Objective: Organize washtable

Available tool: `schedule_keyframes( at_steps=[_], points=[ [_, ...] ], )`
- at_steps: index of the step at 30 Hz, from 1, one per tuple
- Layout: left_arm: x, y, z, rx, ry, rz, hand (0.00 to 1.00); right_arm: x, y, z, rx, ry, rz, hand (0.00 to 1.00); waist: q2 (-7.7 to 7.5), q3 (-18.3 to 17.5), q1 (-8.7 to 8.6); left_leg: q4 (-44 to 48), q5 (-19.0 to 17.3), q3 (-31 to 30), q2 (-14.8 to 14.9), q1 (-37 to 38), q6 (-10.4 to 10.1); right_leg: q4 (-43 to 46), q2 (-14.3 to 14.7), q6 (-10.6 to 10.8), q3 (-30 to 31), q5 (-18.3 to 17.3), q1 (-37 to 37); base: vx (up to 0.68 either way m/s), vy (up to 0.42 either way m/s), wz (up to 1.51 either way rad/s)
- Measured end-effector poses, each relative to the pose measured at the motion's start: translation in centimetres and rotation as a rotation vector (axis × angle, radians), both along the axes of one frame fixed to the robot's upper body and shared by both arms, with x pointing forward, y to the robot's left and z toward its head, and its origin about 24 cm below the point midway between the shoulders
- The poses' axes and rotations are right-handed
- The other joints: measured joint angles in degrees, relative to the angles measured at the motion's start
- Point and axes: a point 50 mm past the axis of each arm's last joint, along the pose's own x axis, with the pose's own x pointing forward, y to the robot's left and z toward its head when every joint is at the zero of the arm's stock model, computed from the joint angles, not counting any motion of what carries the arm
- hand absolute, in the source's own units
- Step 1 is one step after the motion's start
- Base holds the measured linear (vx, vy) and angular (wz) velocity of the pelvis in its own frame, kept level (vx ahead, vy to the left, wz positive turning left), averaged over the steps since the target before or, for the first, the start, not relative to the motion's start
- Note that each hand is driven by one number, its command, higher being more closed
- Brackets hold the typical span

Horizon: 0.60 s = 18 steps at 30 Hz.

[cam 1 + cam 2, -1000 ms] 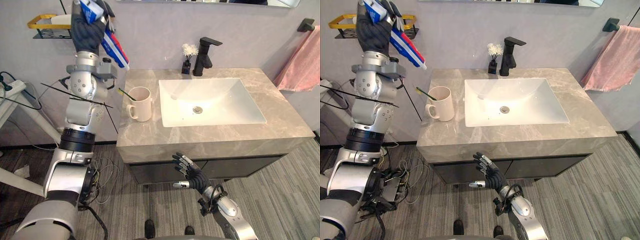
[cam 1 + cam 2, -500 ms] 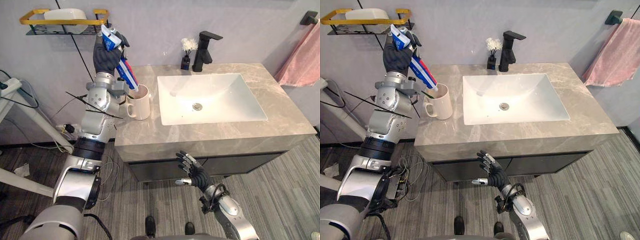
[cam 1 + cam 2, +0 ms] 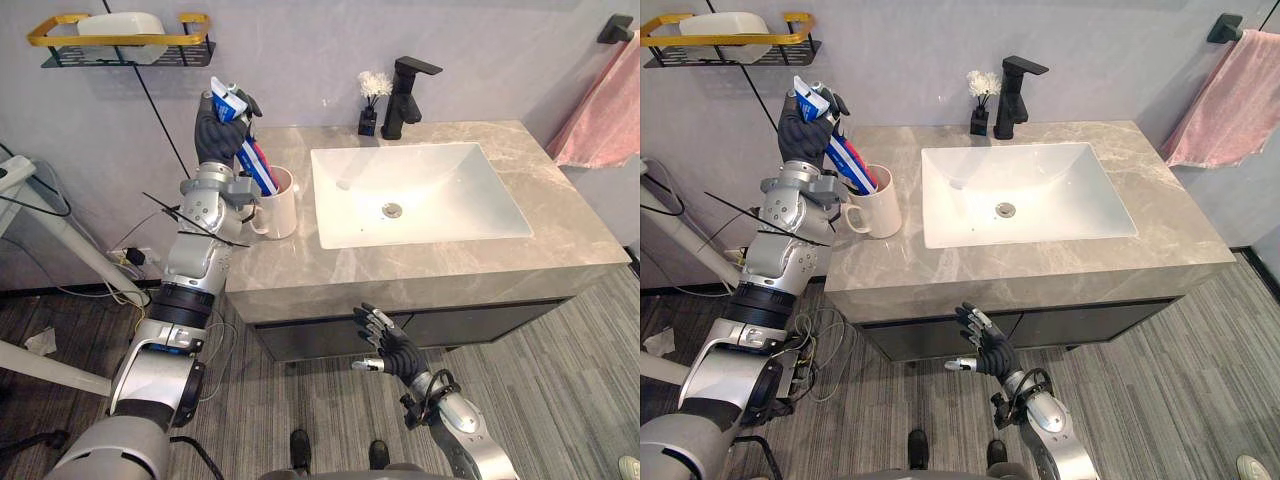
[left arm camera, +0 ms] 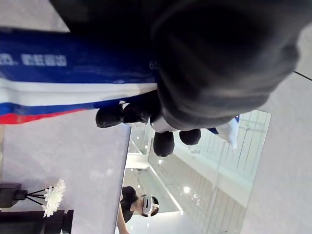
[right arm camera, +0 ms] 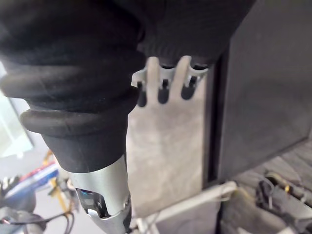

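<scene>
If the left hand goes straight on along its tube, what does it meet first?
Probably the white mug: the toothpaste tube in the left hand slants toward its mouth; depth is unclear.

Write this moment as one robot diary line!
left hand: shut on toothpaste tube | tube end: in mug | right hand: open, below counter

Grey marble bench [image 3: 300,268] w/ white rect. sink [image 3: 440,205] sunk in the middle. White mug [image 3: 281,208] stands at left, just beside sink. Black faucet [image 3: 406,96] at back edge; small black vase w/ white flowers [image 3: 369,118] just left of it. Wall shelf [image 3: 185,20] upper left carries a white dish [image 3: 121,24].
</scene>
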Motion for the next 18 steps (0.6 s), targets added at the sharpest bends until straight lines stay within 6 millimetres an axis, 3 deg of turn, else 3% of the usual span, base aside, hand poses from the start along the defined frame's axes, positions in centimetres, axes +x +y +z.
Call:
schedule_keyframes(
  at_steps=[2,3,18],
  points=[
    [0.00,0.00,-0.01,0.001,0.000,0.001,1.00,0.00,0.00,0.00,-0.001,0.000,0.000,0.00,0.00,0.13,-0.03,0.00,0.00,0.06,0.02,-0.07,0.00,0.01,0.01,0.00,0.05,0.00,-0.09,0.00,0.000,0.00],
    [0.00,0.00,-0.01,0.001,0.000,0.001,0.00,0.00,0.00,0.00,-0.002,-0.001,0.000,0.00,0.00,0.20,-0.04,0.00,0.00,0.06,0.02,-0.08,0.00,0.01,0.01,0.00,0.05,0.00,-0.11,0.00,0.000,0.00],
    [0.02,0.06,-0.04,0.045,-0.003,0.024,0.00,-0.44,-0.09,-0.26,-0.008,0.006,-0.004,0.00,-0.05,1.40,-0.02,0.04,0.16,0.05,0.08,-0.25,0.24,0.02,0.12,-0.02,0.07,0.05,-0.23,0.00,0.000,0.00]
  ],
)
